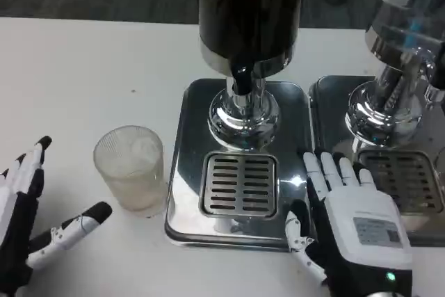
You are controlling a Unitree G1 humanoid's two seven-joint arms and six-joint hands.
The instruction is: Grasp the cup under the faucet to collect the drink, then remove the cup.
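Note:
A clear ribbed plastic cup (131,167) stands upright on the white table, just left of the steel drip tray (189,165). The dark drink dispenser (248,12) rises over the tray, its black faucet (241,80) hanging above the slotted grate (239,183). My left hand (31,224) lies open at the lower left, fingers spread, its thumb pointing toward the cup with a gap between them. My right hand (351,224) rests open at the tray's right front corner, fingers stretched forward and holding nothing.
A second dispenser (403,53) stands on its own steel tray (417,193) at the right, close beside my right hand. Bare white table (76,74) stretches to the left and behind the cup.

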